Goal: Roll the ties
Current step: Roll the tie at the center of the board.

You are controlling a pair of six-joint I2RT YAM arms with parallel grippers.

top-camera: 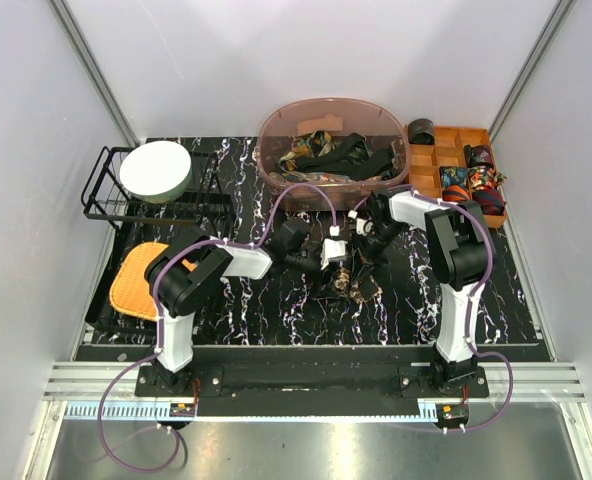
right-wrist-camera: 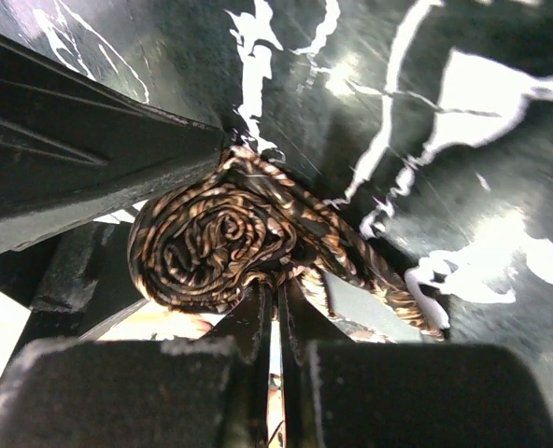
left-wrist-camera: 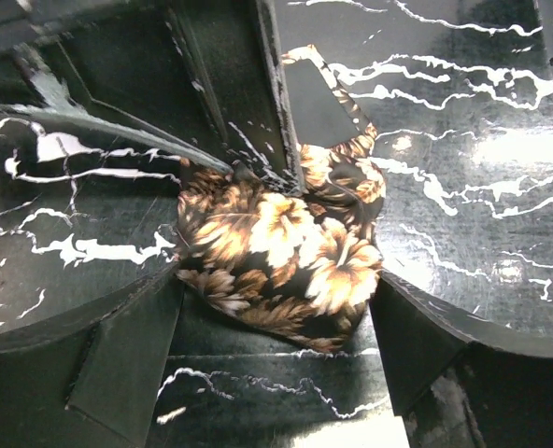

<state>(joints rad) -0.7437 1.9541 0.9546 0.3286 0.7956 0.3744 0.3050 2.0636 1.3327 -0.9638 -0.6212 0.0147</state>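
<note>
A brown floral tie (top-camera: 348,285) lies at the middle of the black marble mat (top-camera: 276,320), mostly wound into a roll. In the left wrist view the roll (left-wrist-camera: 286,243) sits between my left gripper's (left-wrist-camera: 278,280) fingertips, which touch its two sides. In the top view my left gripper (top-camera: 333,252) meets my right gripper (top-camera: 361,243) over the tie. In the right wrist view my right gripper (right-wrist-camera: 278,289) is shut, pinching the fabric at the foot of the roll's spiral end (right-wrist-camera: 211,238). The tie's loose tail (right-wrist-camera: 370,271) trails away on the mat.
An oval clear tub (top-camera: 276,120) with several loose ties stands at the back. A wooden divider box (top-camera: 426,180) holding rolled ties is at the back right. A wire rack (top-camera: 101,190) with a white bowl (top-camera: 156,172) and an orange pad (top-camera: 141,280) are at the left.
</note>
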